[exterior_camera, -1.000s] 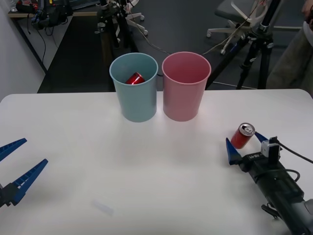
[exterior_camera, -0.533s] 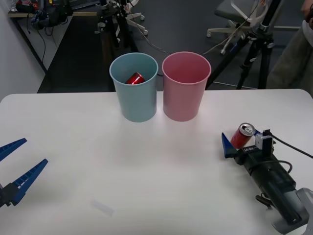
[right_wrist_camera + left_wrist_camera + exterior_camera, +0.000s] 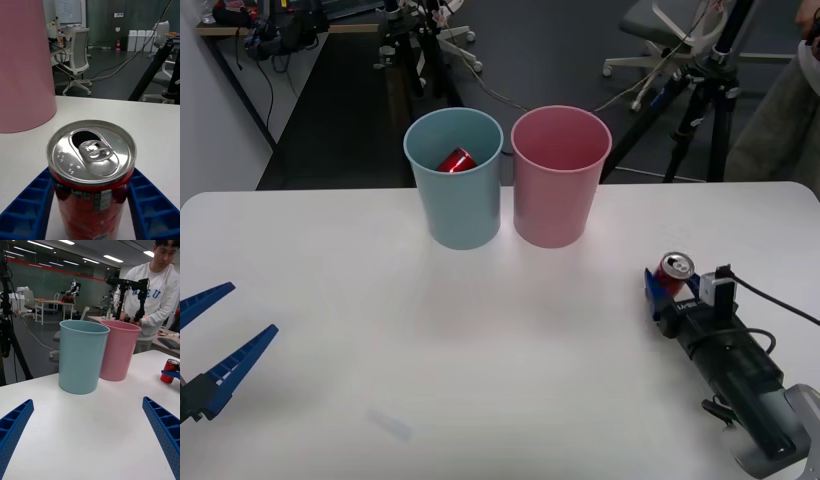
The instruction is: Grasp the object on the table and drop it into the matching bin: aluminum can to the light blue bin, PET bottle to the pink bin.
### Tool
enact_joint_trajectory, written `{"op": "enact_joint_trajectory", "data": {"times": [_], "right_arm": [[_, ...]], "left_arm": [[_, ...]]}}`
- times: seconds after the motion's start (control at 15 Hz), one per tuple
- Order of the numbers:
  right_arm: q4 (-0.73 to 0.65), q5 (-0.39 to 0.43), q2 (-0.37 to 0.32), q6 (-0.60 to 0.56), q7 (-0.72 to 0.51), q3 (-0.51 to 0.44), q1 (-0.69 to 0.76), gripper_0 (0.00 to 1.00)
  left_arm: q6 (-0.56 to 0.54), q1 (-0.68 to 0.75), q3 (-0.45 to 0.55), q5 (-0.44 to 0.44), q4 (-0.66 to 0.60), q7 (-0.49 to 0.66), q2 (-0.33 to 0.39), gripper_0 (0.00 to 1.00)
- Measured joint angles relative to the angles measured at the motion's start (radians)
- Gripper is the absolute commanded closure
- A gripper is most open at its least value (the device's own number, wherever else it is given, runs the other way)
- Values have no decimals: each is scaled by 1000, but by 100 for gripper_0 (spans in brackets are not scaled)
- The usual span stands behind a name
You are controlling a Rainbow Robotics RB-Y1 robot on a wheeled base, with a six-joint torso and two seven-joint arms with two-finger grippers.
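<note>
Now, from the front view, we see our right gripper point(image 3: 671, 288) low on the white tabletop point(image 3: 480, 350) at its right side, blue fingers closed in against the small red aluminum can with the silver top point(image 3: 674, 273), which stands upright on the table. The pale blue tapered plastic bin point(image 3: 453, 190), already holding another red can point(image 3: 456, 160), stands well apart at the far edge, just beside the pink tapered plastic bin point(image 3: 560, 185).

From the right wrist, the can sits squarely between the ribbed fingers point(image 3: 150, 202), both flanks apparently touched. We judge we should firm the squeeze before lifting straight up, keeping the can upright.

From the left wrist, our left gripper point(image 3: 90, 442) hangs spread wide and empty, parked near the table's left side.
</note>
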Motion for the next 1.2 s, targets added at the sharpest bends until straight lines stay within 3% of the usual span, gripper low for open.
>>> {"op": "enact_joint_trajectory", "data": {"times": [0.6, 1.2], "right_arm": [[-23, -1, 0, -44, -8, -12, 12, 100], [-487, 17, -16, 34, -75, 108, 228, 100]], "left_arm": [[0, 0, 0, 0, 0, 0, 0, 0], [0, 0, 0, 0, 0, 0, 0, 0]]}}
